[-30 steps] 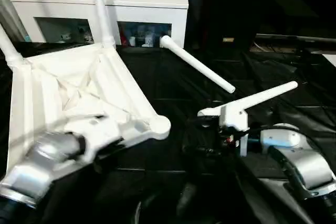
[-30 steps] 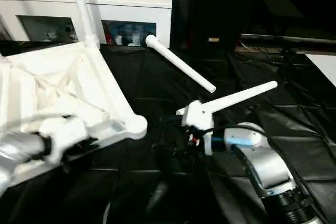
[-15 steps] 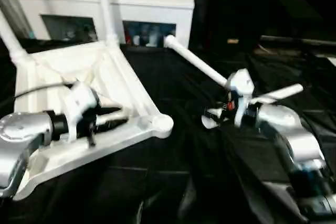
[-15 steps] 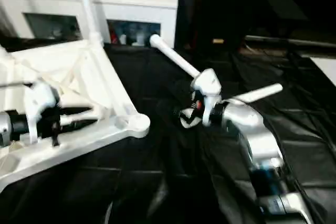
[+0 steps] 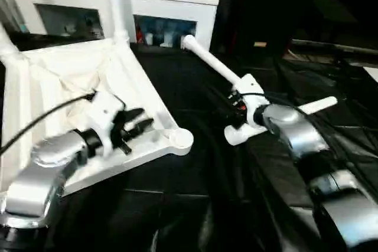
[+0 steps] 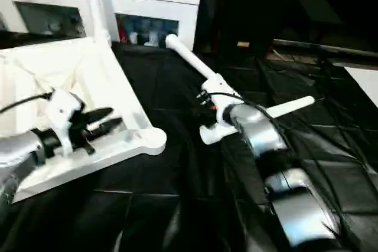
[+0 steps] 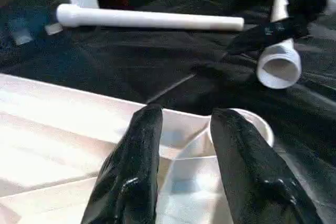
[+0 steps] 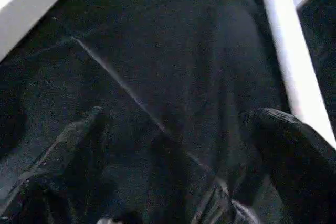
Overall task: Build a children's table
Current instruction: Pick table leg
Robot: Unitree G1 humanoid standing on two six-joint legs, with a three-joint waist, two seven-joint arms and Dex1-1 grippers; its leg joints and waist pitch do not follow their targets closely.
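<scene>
While upturned on the black sheet, tabletop [image 5: 71, 81] carries 2 legs; 2 loose legs [image 5: 215, 69] lie beside. Left gripper [image 7: 184, 129] half-open over empty corner socket [image 5: 177, 140]; right gripper [image 8: 173, 145] wide, empty. Probably light, stiff, slick: grasp mid-tube.

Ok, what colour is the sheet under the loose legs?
Black sheet, creased and glossy; clearest in the left eye view.
</scene>
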